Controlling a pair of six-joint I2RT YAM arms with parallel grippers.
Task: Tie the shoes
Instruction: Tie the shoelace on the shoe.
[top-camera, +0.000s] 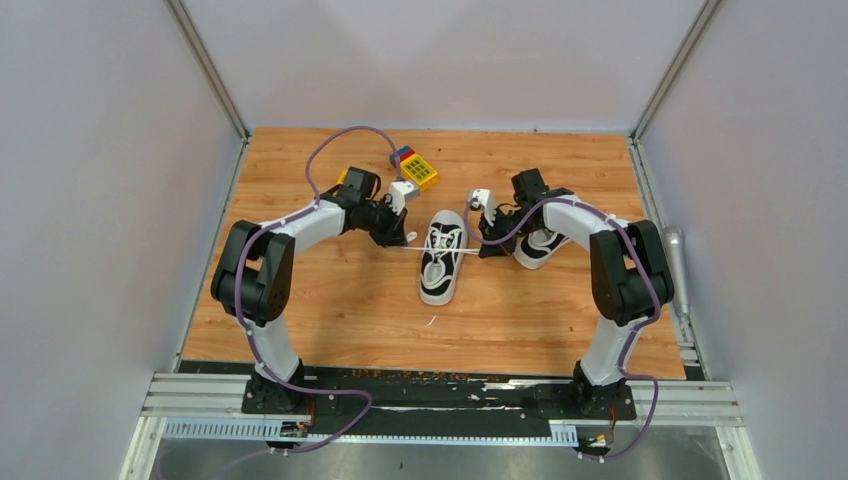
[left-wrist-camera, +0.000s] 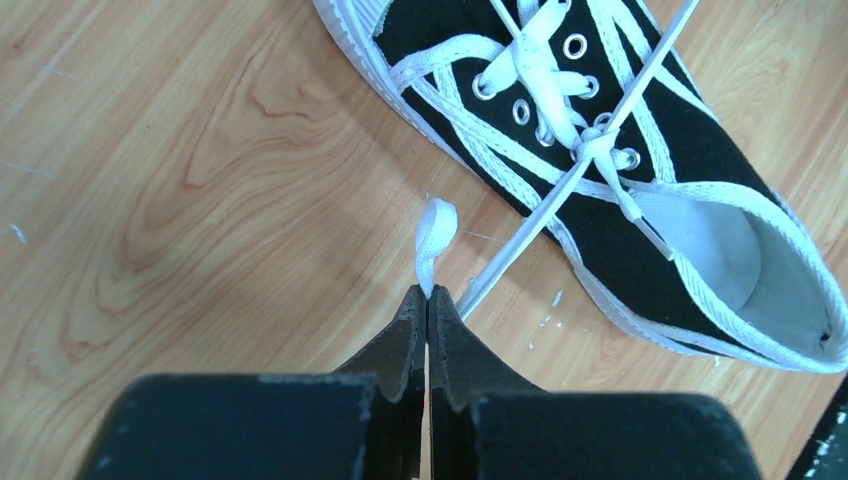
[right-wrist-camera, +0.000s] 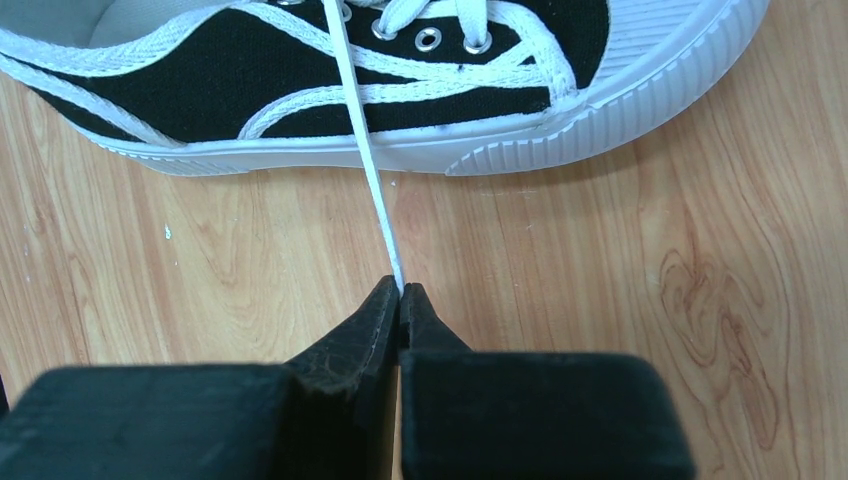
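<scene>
The top camera looked down from high up on the near side at the whole wooden table (top-camera: 330, 310). The two wrist cameras sat low and close, facing each other across the middle shoe (top-camera: 441, 257), which all three saw.

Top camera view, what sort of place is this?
Likely a robot test cell in a lab: plain grey walls on a metal frame enclose a wooden tabletop, and two arms are bolted to a rail at its near edge.

surface: wooden table (top-camera: 330, 300) | centre: shoe (top-camera: 441, 262) | right: second shoe (top-camera: 535, 252) | far edge: toy blocks (top-camera: 417, 168)
</scene>
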